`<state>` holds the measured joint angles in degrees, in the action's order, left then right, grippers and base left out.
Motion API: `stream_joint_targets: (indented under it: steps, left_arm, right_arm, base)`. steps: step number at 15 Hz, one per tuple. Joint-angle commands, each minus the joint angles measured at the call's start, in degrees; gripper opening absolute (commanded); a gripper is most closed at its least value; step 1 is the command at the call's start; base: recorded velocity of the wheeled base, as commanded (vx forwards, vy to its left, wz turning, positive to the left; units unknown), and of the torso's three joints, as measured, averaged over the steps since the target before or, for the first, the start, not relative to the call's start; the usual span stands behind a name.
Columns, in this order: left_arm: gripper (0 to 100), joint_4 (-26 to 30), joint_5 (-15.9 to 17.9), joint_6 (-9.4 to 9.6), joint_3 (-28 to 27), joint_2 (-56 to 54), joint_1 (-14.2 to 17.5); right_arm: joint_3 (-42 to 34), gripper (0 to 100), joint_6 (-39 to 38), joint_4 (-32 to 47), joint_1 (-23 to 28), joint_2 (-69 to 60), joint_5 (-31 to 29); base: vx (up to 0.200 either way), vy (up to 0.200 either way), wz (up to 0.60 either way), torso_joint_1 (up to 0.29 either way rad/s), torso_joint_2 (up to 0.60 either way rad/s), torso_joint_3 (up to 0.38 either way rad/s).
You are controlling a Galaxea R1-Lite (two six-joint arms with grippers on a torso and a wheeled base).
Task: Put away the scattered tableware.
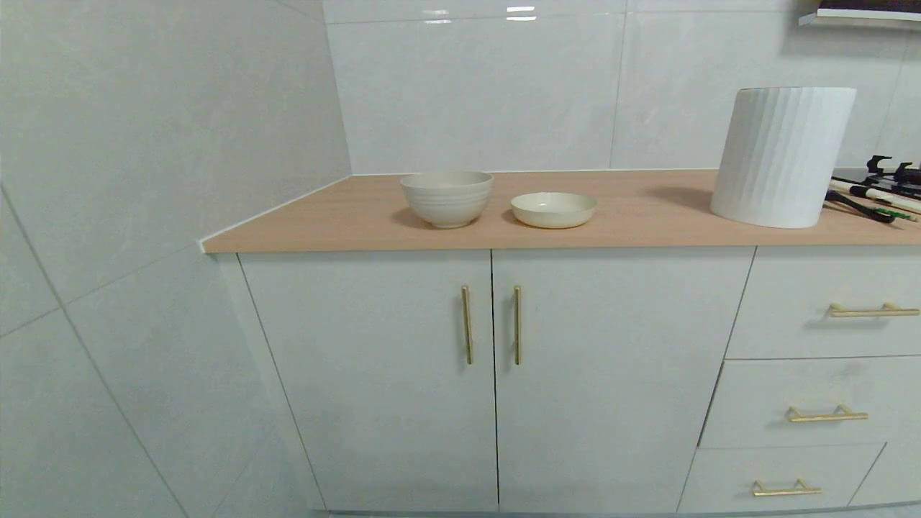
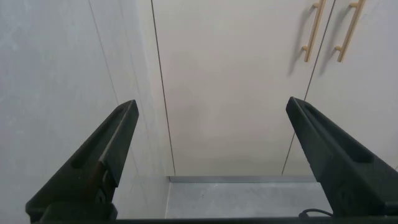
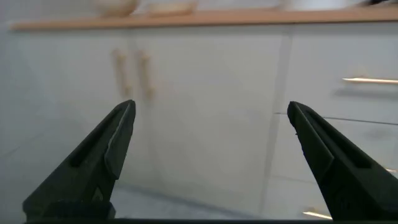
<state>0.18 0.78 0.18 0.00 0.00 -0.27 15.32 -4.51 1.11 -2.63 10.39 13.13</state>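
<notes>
- The left gripper (image 2: 211,163) is spread wide with nothing between its two dark fingers (image 2: 99,163). It is aimed low at the left cabinet door (image 2: 230,93), where the door meets the floor (image 2: 242,198) beside the tiled side wall (image 2: 62,74).
- The right gripper (image 3: 211,163) is also spread wide and holds nothing. It faces the cabinet front from below the level of the countertop (image 3: 205,18).
- The bowl (image 1: 447,198), beige and ribbed, stands upright on the wooden countertop (image 1: 647,208), near its front edge.
- The shallow dish (image 1: 553,209) lies at the bowl's 3 o'clock, near it but apart.
- A tall white ribbed canister (image 1: 783,155) stands well apart at the dish's 3 o'clock.
- A few dark and pale utensils (image 1: 872,203) lie just beyond the canister, again at 3 o'clock.
- At the bowl's 6 o'clock, two closed white doors meet. Each has an upright gold handle (image 1: 467,324) at the seam.
- Three drawers (image 1: 820,302) with gold bar pulls are stacked at the doors' 3 o'clock.
- Pale glossy tiles cover the back wall (image 1: 504,93) and the side wall at the counter's 9 o'clock.
</notes>
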Motion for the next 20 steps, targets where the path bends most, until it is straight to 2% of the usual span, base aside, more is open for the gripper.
stream_joint_targets:
  steps: [1, 3, 5, 7, 8, 10, 20]
  left_arm:
    - [100, -0.01, 0.01, -0.01, 0.0, 0.0, 0.0]
    - [100, -0.01, 0.01, -0.01, 0.0, 0.0, 0.0]
    - [100, -0.01, 0.01, -0.01, 0.0, 0.0, 0.0]
    - [100, -0.01, 0.01, -0.01, 0.0, 0.09, 0.0]
    - [100, -0.01, 0.01, -0.01, 0.0, 0.0, 0.0]
    - [100, -0.01, 0.01, -0.01, 0.0, 0.0, 0.0]
    - [100, -0.01, 0.01, -0.01, 0.0, 0.0, 0.0]
  right_arm:
    - [5.42, 100, -0.32, 0.38, -2.64, 23.54, 10.34]
    - [9.11, 100, -0.32, -2.43, -5.01, 33.65, 14.12]
    - [10.87, 100, -0.06, -6.82, -9.5, 41.64, 14.38]
    - [12.27, 100, -0.06, -13.5, -13.36, 49.56, 14.38]
    - [13.68, 100, -0.24, -19.65, -15.56, 56.67, 14.38]
    - [17.81, 100, -0.41, -25.37, -17.49, 66.43, 14.2]
    - [40.75, 100, -7.0, -25.19, -23.47, 92.01, 14.29]
  base:
    - [0.0, 0.0, 0.0, 0.0, 0.0, 0.0]
    - [0.0, 0.0, 0.0, 0.0, 0.0, 0.0]
    - [0.0, 0.0, 0.0, 0.0, 0.0, 0.0]
    - [0.0, 0.0, 0.0, 0.0, 0.0, 0.0]
    - [0.0, 0.0, 0.0, 0.0, 0.0, 0.0]
    - [0.0, 0.0, 0.0, 0.0, 0.0, 0.0]
    - [0.0, 0.0, 0.0, 0.0, 0.0, 0.0]
